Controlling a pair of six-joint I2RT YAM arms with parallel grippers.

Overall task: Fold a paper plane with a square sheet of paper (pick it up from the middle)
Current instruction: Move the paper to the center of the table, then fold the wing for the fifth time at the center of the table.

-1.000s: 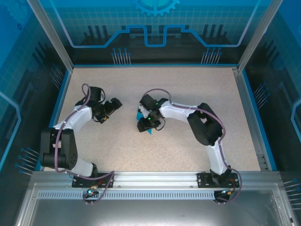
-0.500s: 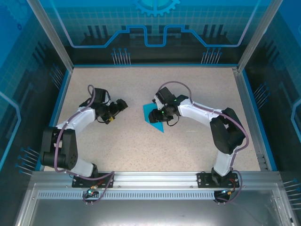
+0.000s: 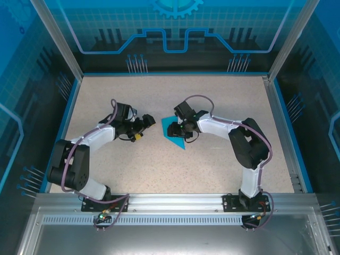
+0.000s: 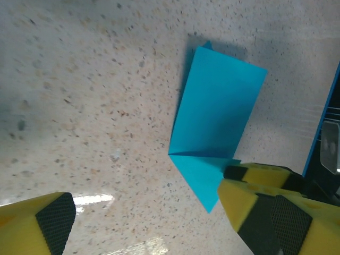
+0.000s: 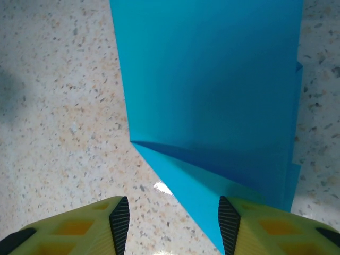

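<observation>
Two arms meet mid-tabletop (image 3: 212, 170). My left fingers (image 4: 37, 223) gape wide, with the folded paper (image 3: 170, 129) flat just beside them at three o'clock. My right fingers (image 5: 265, 228) stand half apart over its pointed end, gripping nothing.

Left arm: elbow folded back near its base, forearm reaching inward to centre. Left tool (image 3: 142, 127) has its jaws spread fully wide. Right arm: elbow bent, forearm reaching leftward. Right tool (image 3: 178, 130) points down, jaws partly apart. The tools face each other, near but not touching.
</observation>
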